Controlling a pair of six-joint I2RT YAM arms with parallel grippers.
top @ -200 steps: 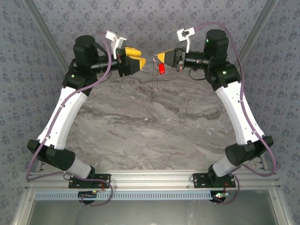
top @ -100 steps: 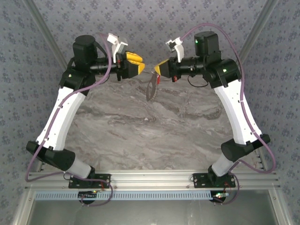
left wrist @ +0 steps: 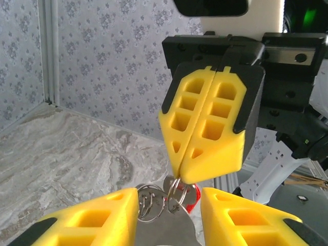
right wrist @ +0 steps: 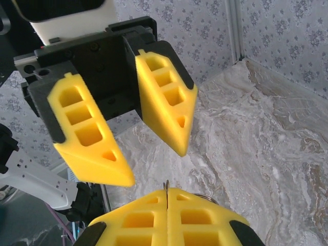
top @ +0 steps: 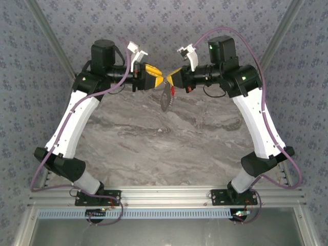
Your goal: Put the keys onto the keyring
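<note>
Left wrist view: my right gripper (left wrist: 180,178) is pinched shut on the thin grey metal keyring (left wrist: 151,202), with the tiny red key (left wrist: 192,206) just beside it. My left gripper (left wrist: 166,228) is half-open around them and grips nothing. The wire looks light, stiff and slippery, so I would take it across the rim.

The left hand (top: 158,80) and the right hand (top: 171,78) are found tip to tip above the far part of the surface (top: 154,143) — left one at the left. The keyring (top: 165,97) is hung beneath the right hand's tips, between the left hand's fingers (left wrist: 92,220) — the keys (top: 175,90) are seen just right of it.
</note>
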